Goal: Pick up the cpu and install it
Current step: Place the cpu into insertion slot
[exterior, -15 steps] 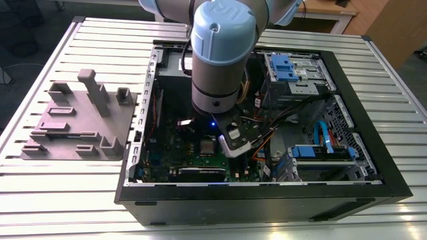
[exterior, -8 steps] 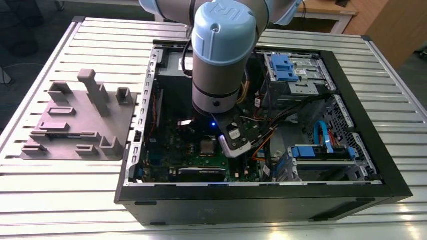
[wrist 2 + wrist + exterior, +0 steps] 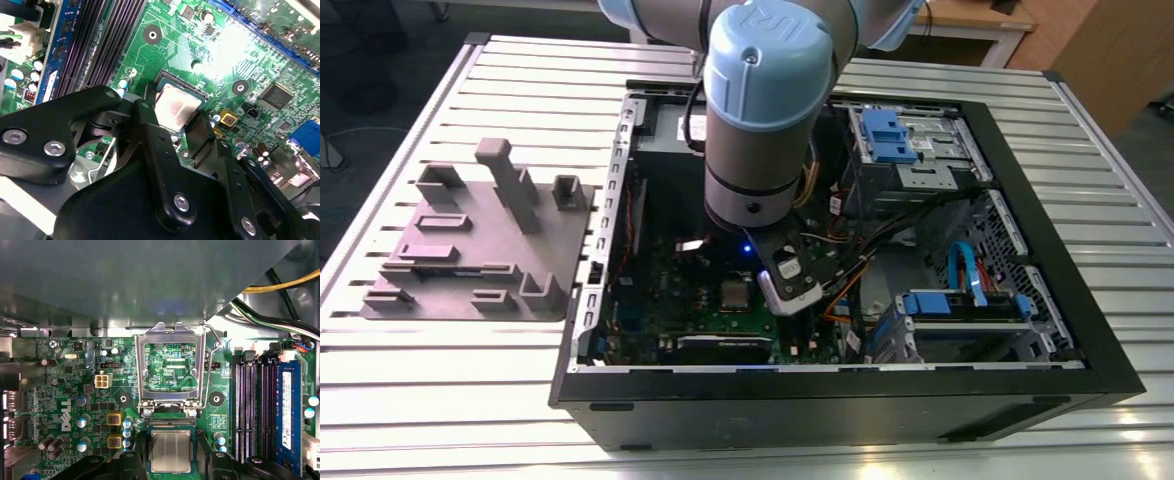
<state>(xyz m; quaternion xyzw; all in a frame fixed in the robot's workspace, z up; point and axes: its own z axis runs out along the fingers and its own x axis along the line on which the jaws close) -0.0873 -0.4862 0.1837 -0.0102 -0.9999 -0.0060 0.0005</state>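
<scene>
- Silvery-grey metal is seen on the cpu (image 3: 171,450), which is laid flat in the socket (image 3: 170,424) of the green board (image 3: 65,390).
- The cpu is straddled by the gripper (image 3: 172,117). Its black fingers (image 3: 150,135) are spread to either side, and a strip of socket rim is seen between each finger and the chip, so nothing is held.
- The shiny frame (image 3: 141,365) is tipped open off the socket and hinged at the socket's edge, with the board seen through its window. A wire lever (image 3: 206,365) is seen along one side of it.
- Memory slots (image 3: 255,410) are set beside the socket.
- In the exterior view the arm (image 3: 761,110) is seen reaching into the open case (image 3: 854,400), and the cpu is found at about 9 o'clock of the wrist end.
- A grey plate (image 3: 467,250) with upright blocks is laid on the table (image 3: 1067,150) at 9 o'clock of the case, on the exterior view's left.
</scene>
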